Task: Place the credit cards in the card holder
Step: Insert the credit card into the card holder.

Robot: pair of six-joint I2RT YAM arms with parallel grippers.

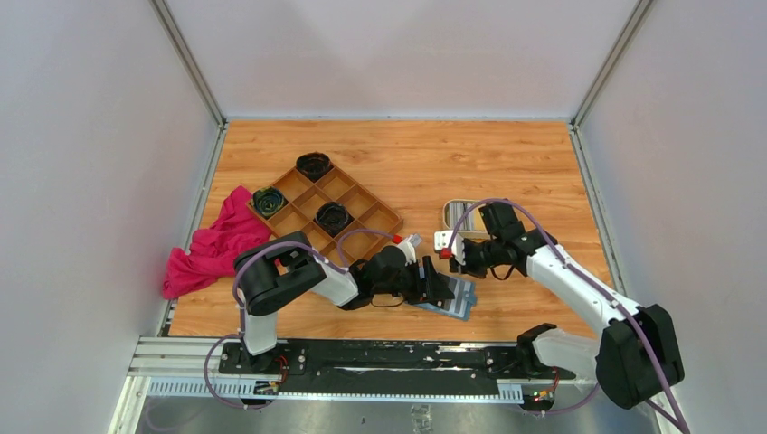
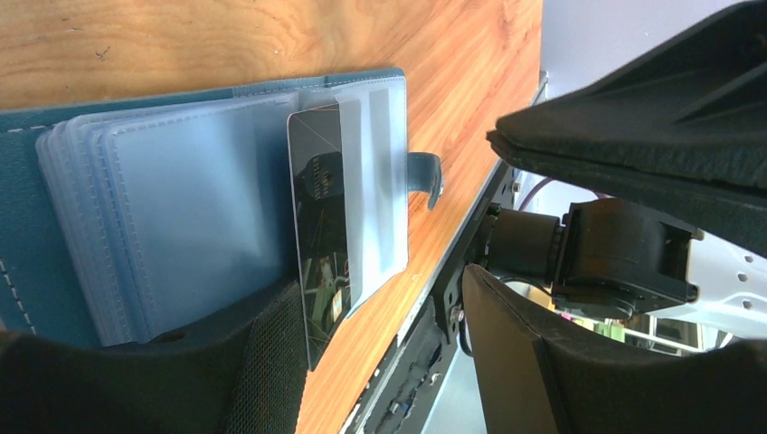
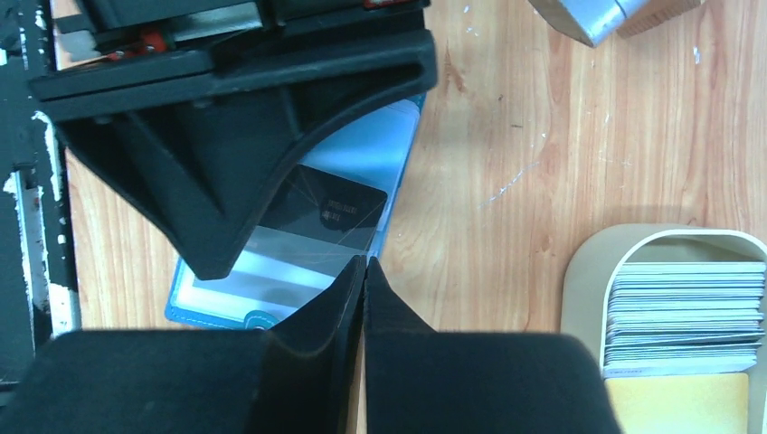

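- Left gripper sits closest to the lens. Its jaws are released and gape wide with nothing between them, and one finger is just beside the dark card.
- Dark card sits partway inside a clear sleeve of the opened card holder, with its near end poking out.
- Holder lies flat on the desk, between the two arms.
- Right gripper has its jaws clenched on nothing, with the tip over the holder's edge.
- Other credit cards are stacked in the cream tray, well apart from the holder.
- Handling, by judgement: the cards look light, stiff and slick, so pinch the exposed short end or nudge that edge inward. The sleeves look soft and floppy. The holder looks light and would likely skid unless pinned.
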